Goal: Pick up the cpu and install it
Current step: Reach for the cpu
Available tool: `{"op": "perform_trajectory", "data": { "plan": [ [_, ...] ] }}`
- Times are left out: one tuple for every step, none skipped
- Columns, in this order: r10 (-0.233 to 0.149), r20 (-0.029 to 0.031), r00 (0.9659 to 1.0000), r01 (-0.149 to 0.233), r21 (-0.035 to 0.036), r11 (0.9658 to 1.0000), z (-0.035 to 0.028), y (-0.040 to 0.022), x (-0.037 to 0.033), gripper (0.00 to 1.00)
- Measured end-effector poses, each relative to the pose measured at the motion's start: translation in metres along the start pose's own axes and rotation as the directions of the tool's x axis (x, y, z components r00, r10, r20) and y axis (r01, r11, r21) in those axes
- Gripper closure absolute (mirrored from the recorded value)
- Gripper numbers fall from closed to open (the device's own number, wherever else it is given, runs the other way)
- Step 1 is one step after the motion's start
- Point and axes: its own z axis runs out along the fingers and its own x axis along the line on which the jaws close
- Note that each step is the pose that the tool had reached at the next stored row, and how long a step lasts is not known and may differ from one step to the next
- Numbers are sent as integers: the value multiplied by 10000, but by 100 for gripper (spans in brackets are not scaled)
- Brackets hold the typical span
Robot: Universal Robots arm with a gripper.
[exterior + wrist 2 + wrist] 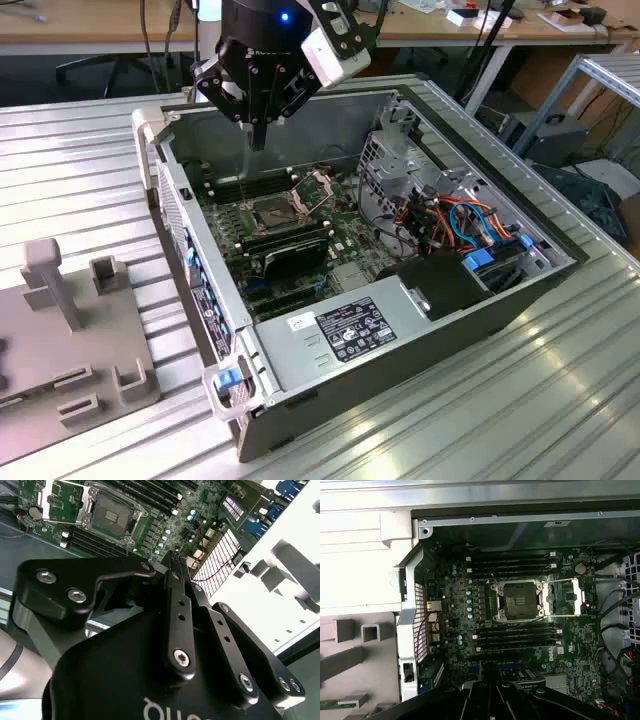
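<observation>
My gripper [258, 138] hangs over the rear part of the open computer case [420, 330], fingers pressed together and pointing down with nothing visible between them. Below it and a little toward the exterior view's right lies the motherboard's processor socket [272, 210], with its metal load plate [318, 188] flipped open. The socket [519, 600] looks bare, as it does in the second wrist view [112, 515]. A thin green piece [337, 703] lies on the grey fixture outside the case; it may be the cpu, but I cannot tell for sure.
Memory slots [512, 562] flank the socket on both sides. The drive cage and coloured cables [465, 225] fill the case's right end, and the power supply [350, 330] sits at its front. The grey fixture [60, 340] with posts stands on the ribbed metal table [520, 400].
</observation>
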Motion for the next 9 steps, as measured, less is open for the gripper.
{"op": "perform_trajectory", "data": {
  "plan": [
    [0,0,10000,0,0,10000,0,0,0,89],
    [0,0,10000,0,0,10000,0,0,0,89],
    [-1,0,10000,1,0,10000,0,0,0,89],
    [0,0,10000,0,0,10000,0,0,0,89],
    [0,0,10000,0,0,10000,0,0,0,89],
    [0,0,10000,0,0,10000,0,0,0,89],
    [0,0,10000,0,0,10000,0,0,0,89],
    [0,0,10000,0,0,10000,0,0,0,89],
    [-1,0,10000,1,0,10000,0,0,0,89]
  ]
}}
